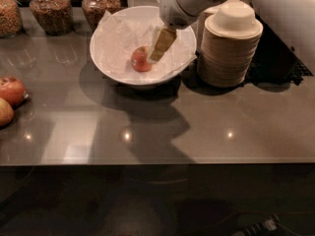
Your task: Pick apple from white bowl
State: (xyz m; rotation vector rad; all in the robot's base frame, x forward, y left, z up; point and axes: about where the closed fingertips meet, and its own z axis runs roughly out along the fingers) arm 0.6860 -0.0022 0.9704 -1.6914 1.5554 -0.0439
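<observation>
The small orange-red apple (140, 59) lies in the middle of the large white bowl (105, 59), on its crinkled white paper lining. My gripper (162, 45) reaches down from the upper right into the bowl. Its tan tip is just to the right of the apple, very close to it or touching its right side. The white arm covers the bowl's far right rim.
A tall stack of beige paper bowls (229, 50) stands right next to the white bowl on its right. Three glass jars (49, 10) stand at the back left. Two darker red apples (10, 91) lie at the left edge. The table's front edge (157, 163) runs across the view.
</observation>
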